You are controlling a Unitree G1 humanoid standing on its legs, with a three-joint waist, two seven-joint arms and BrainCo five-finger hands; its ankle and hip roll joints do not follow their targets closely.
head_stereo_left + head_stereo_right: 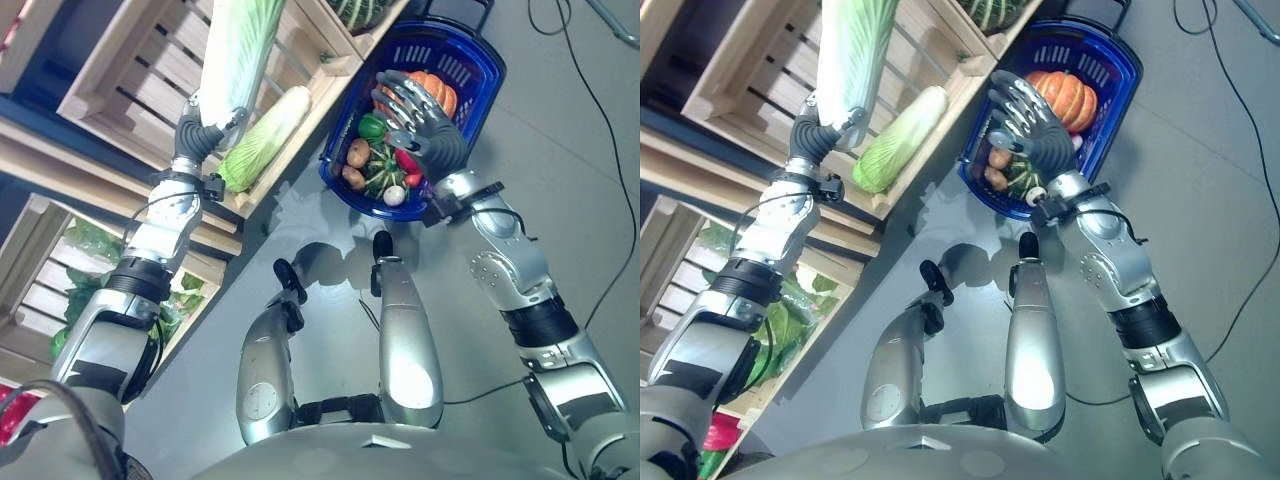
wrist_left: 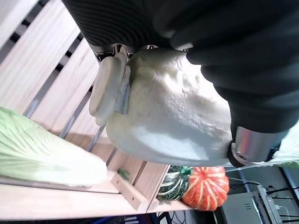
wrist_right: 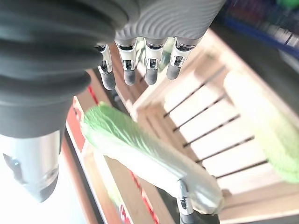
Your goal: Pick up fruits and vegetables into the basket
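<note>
On your left you'll see a slatted wooden crate [image 1: 115, 75] of pale boards, open towards you, with a second wooden crate [image 1: 335, 45] butted against its far end. Below them, nearer and further to your left, a lower crate [image 1: 40, 290] of the same wood sits under a plank shelf [image 1: 70, 160]. The smooth grey floor [image 1: 560, 150] spreads across the right of your scene, and at its far edge you can make out a grey metal tube, too cut off to tell what it belongs to.
</note>
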